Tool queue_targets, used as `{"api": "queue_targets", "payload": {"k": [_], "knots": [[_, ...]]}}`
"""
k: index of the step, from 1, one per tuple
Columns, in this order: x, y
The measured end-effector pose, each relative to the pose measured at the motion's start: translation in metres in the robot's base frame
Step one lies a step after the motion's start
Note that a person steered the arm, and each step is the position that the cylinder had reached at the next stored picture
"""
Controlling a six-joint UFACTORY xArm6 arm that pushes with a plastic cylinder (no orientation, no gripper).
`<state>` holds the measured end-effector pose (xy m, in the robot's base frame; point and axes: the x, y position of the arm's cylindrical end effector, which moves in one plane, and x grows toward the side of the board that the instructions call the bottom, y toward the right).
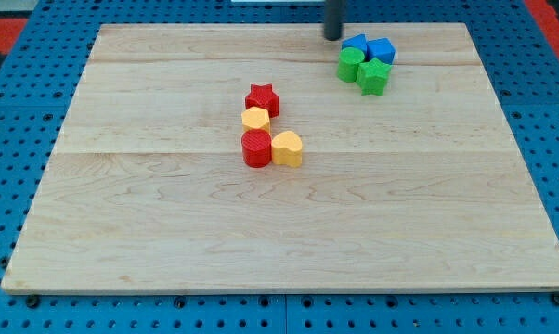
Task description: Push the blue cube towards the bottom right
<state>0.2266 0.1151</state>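
The blue cube (382,49) sits near the view's top right on the wooden board (168,232), touching a second blue block (355,43) on its left. A green cylinder (351,65) and a green star-like block (373,76) sit just below them, all packed in one cluster. My tip (332,35) is at the view's top edge of the board, just left of the second blue block and about a block's width from the blue cube.
In the board's middle stand a red star (262,99), a yellow block (255,119), a red cylinder (257,148) and a yellow heart (288,148), packed together. A blue pegboard (19,186) surrounds the board.
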Motion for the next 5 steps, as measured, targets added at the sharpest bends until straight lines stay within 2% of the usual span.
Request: {"api": "queue_targets", "payload": {"k": [1,3,5], "knots": [[0.021,0.041],[0.173,0.002],[0.193,-0.004]]}}
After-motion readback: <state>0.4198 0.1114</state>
